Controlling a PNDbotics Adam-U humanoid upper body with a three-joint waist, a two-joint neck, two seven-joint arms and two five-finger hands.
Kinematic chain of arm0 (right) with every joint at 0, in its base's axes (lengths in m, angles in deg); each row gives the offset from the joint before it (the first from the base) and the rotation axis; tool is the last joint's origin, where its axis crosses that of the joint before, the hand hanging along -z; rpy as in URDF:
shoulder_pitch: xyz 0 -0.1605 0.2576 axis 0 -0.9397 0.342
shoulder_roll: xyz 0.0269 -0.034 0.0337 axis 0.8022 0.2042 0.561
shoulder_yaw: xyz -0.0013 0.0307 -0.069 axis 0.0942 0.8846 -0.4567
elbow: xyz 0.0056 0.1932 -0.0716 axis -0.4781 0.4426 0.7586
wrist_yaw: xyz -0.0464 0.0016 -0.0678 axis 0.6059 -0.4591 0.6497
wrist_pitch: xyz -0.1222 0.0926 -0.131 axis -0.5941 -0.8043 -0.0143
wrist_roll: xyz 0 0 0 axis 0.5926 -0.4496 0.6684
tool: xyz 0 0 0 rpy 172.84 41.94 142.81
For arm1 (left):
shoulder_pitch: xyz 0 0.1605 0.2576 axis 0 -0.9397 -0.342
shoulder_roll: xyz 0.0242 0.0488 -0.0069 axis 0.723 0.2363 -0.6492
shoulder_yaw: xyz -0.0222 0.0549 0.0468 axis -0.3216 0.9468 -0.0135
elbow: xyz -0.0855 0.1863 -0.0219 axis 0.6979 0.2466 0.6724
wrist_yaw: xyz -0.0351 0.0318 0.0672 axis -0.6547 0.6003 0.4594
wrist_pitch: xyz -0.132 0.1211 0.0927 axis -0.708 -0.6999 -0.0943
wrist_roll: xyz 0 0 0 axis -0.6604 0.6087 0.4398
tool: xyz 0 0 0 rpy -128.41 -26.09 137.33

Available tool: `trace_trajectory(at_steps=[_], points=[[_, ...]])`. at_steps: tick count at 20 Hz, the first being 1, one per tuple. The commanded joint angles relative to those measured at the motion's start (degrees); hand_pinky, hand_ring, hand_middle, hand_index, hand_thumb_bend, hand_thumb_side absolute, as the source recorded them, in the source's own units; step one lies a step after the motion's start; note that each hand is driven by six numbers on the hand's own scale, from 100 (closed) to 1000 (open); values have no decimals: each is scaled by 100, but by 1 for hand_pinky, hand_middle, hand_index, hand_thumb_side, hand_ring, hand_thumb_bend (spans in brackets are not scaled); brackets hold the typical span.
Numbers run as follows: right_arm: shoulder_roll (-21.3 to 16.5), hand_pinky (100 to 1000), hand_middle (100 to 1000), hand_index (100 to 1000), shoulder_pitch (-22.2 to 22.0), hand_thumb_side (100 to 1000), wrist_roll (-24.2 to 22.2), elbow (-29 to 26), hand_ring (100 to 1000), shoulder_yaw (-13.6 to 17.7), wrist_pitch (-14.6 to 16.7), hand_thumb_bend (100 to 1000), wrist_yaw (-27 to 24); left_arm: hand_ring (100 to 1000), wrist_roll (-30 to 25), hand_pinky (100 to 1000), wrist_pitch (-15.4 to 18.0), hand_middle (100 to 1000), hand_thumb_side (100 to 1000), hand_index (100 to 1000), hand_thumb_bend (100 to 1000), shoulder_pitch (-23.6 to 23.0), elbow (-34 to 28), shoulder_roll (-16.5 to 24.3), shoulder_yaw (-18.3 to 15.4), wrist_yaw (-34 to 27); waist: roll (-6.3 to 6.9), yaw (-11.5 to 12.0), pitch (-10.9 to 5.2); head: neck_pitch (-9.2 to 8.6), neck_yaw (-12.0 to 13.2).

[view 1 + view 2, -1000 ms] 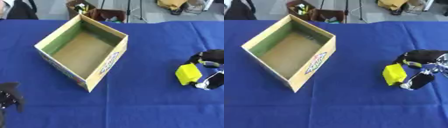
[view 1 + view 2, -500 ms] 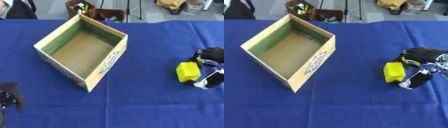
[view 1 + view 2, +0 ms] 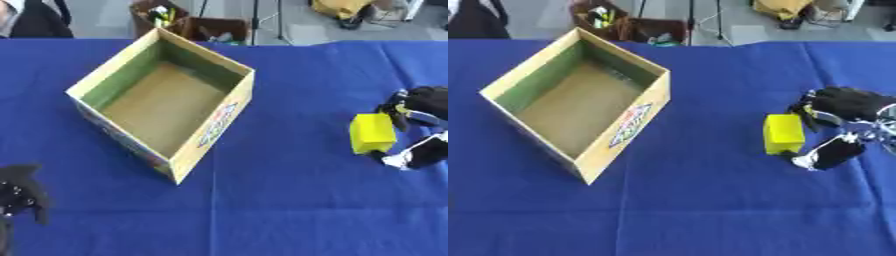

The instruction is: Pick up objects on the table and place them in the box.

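Your right hand [image 3: 837, 127] is curled around the yellow block [image 3: 783, 133] at the table's right side. The box [image 3: 214, 120] lies well to the left of it. Your left hand [image 3: 19, 192] rests near the left corner; I cannot tell its fingers.

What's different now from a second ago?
The right hand still has its fingers around the yellow block, which it has now lifted slightly off the blue cloth. The box is unmoved and still empty, and the left hand stays idle at the lower left.
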Motion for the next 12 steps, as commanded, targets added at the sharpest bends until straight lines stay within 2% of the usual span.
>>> trace_trajectory(at_steps=[1, 7, 12], points=[[-212, 533, 300, 410, 110, 453, 120, -203, 533, 195, -128, 100, -187, 382, -5, 226, -15, 396, 997, 655, 100, 28, -110, 32, 15, 7, -32, -17, -163, 6, 36], [-208, 527, 284, 399, 224, 454, 348, -458, 519, 325, -305, 100, -536, 382, -9, 227, -32, 396, 996, 655, 100, 36, -110, 44, 12, -5, -62, -15, -196, -2, 66], [-259, 530, 276, 392, 582, 435, 478, -739, 511, 383, -380, 100, -866, 383, -17, 227, -38, 397, 997, 655, 100, 30, -110, 64, 18, -15, -103, 23, -226, 6, 69]])
